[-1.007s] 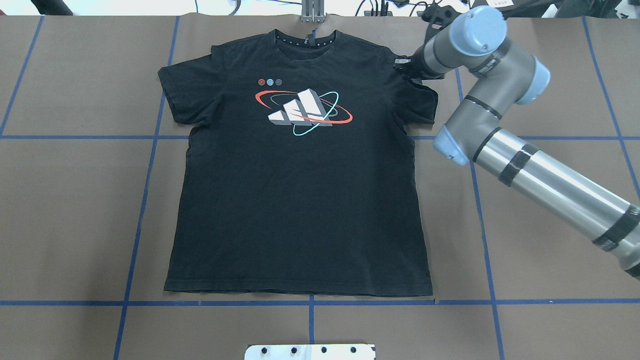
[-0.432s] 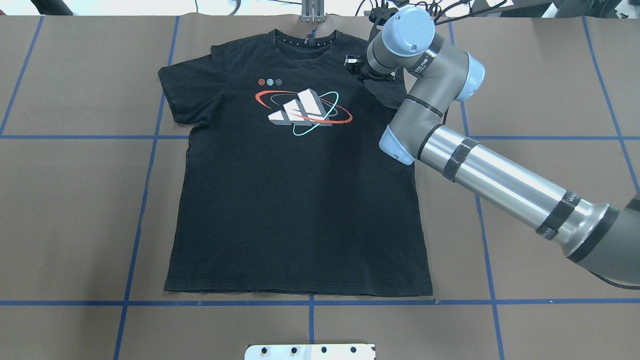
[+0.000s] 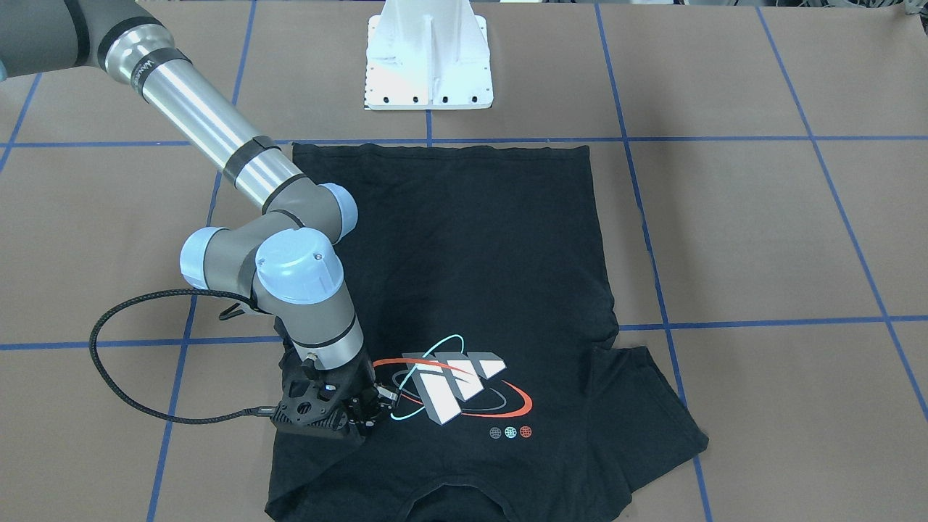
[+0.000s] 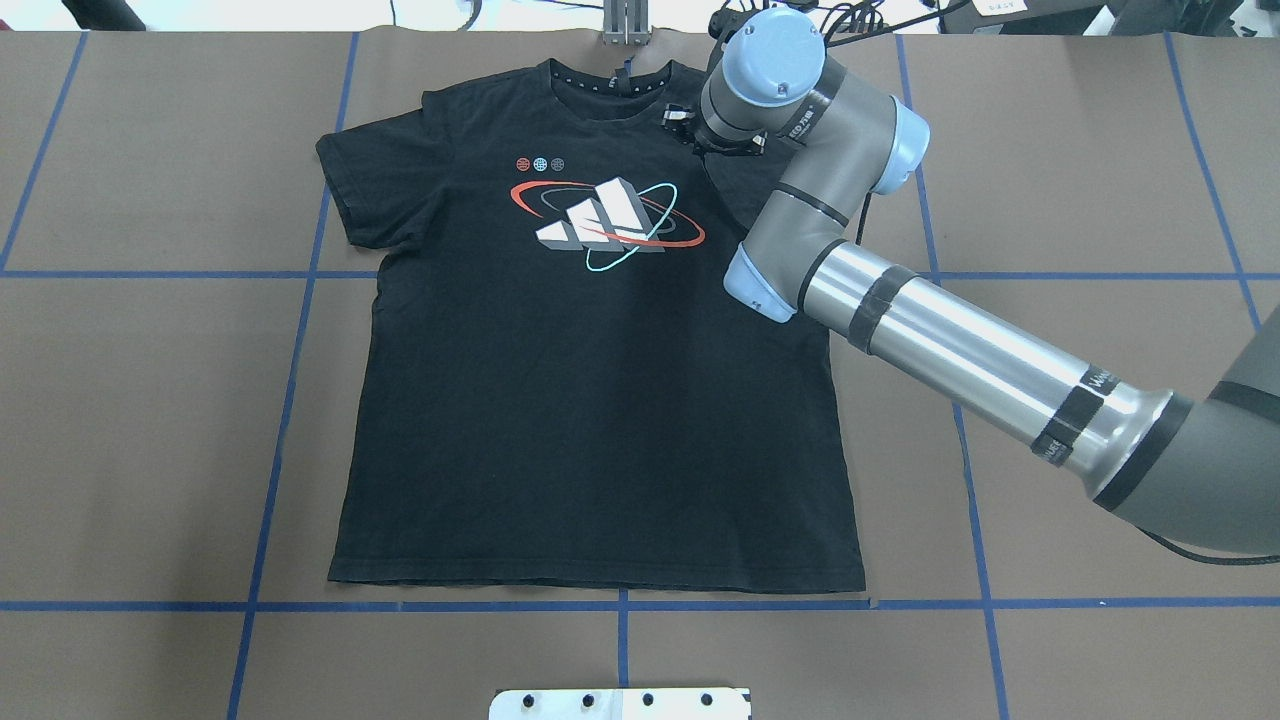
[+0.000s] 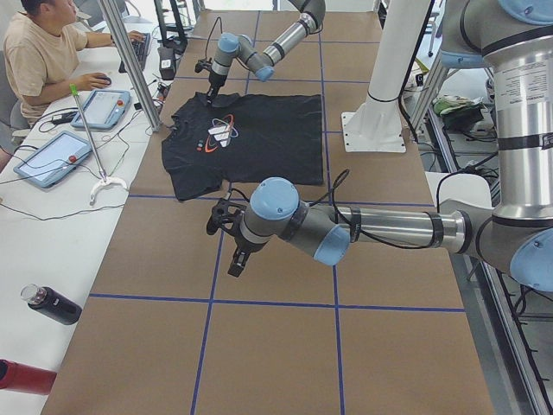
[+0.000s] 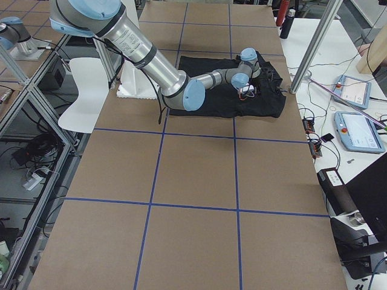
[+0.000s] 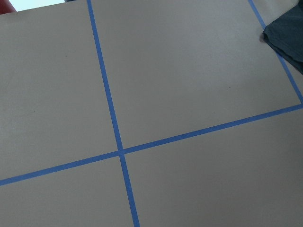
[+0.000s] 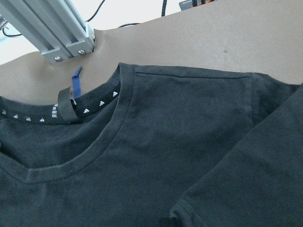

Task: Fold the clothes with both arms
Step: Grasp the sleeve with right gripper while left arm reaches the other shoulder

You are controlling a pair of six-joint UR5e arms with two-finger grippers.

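The brown desk point(image 4: 130, 400), crossed by blue tape lines point(image 4: 290, 400), carries the black T-shirt point(image 4: 560, 420). The shirt lies flat and print-up in the middle, its hem just inside the tape line nearest my base and its collar at the far edge by an aluminium post point(image 4: 625, 22). Bare desk shows wide on both sides of the shirt.

My right arm point(image 4: 960, 350) reaches across from my right, elbow bent and wrist turned down over the shirt's upper chest. My left arm point(image 5: 380, 226) stretches out high over the desk, well apart from the shirt.

My right hand point(image 3: 366, 415) pinches the sleeve on my right. The sleeve is drawn inward over the chest, just beside the logo point(image 3: 453, 380). My left hand point(image 5: 235, 256) hangs above the desk; it is wide open.
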